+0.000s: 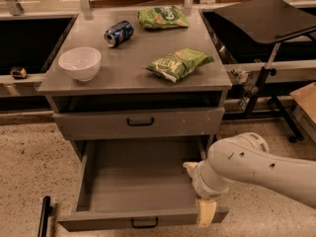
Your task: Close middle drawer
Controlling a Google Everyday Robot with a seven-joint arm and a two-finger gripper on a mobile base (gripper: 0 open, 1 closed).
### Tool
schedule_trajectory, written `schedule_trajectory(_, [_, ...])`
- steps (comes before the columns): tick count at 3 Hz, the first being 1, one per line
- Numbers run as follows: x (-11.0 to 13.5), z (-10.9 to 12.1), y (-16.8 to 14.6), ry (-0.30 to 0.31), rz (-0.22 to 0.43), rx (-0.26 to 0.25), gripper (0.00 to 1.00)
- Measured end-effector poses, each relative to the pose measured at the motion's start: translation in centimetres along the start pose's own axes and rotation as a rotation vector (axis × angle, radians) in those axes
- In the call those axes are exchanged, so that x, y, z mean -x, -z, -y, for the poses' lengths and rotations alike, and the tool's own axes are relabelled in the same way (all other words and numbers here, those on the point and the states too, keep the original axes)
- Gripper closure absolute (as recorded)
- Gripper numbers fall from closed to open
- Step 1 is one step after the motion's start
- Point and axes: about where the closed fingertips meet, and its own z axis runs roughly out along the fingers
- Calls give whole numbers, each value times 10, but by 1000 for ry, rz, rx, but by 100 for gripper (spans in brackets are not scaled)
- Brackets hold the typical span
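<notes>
The middle drawer [140,181] is pulled far out below the cabinet top. It is a long plain grey tray with nothing in it, and its low front with a small black pull handle [144,223] sits at the bottom of the view. My gripper [204,209] hangs from the white arm [247,164] at the drawer's front right corner, right at the top edge of the drawer front. The taller top drawer front [140,123] above is closed. The lowest drawer is hidden under the open one.
On the cabinet top stand a white bowl [80,62], a blue can on its side [118,33] and two green snack bags [180,63] [163,17]. A black stand table [266,14] is at the right, a cardboard box [306,102] at the far right, and a black rod [44,216] at the lower left.
</notes>
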Motion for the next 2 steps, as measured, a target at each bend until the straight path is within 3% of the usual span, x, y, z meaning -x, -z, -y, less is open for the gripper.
schedule_trajectory(1, [0,0,0,0,0,0,0])
schedule_trajectory(2, [12,-17,-38,16,10,41,0])
